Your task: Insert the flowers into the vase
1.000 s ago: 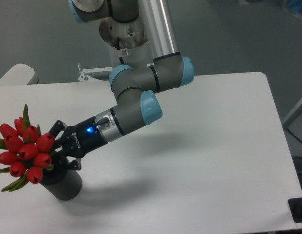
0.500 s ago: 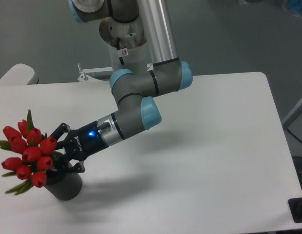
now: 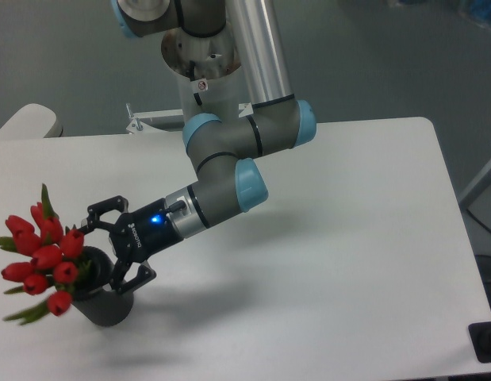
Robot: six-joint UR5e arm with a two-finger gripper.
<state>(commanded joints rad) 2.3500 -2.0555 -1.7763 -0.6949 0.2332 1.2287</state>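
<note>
The flowers (image 3: 40, 254), a tight bunch of red tulip heads with green leaves, stand in the vase (image 3: 107, 303) and lean out to the left over its rim. The vase is a short dark grey cylinder near the table's front left edge. My gripper (image 3: 109, 246) sits just right of the bunch, above the vase's rim. Its fingers (image 3: 102, 211) are spread wide apart and hold nothing. The stems are hidden behind the blooms, and the vase's hole shows partly between the blooms and the gripper.
The white table (image 3: 324, 262) stretches to the right. The arm's base (image 3: 205, 63) stands at the table's back edge, with a metal bracket (image 3: 138, 121) beside it. A pale rounded object (image 3: 27, 121) sits off the table's back left corner.
The gripper has opened, letting go of the flowers, and backed slightly right. The bunch has dropped lower into the vase and tilted left.
</note>
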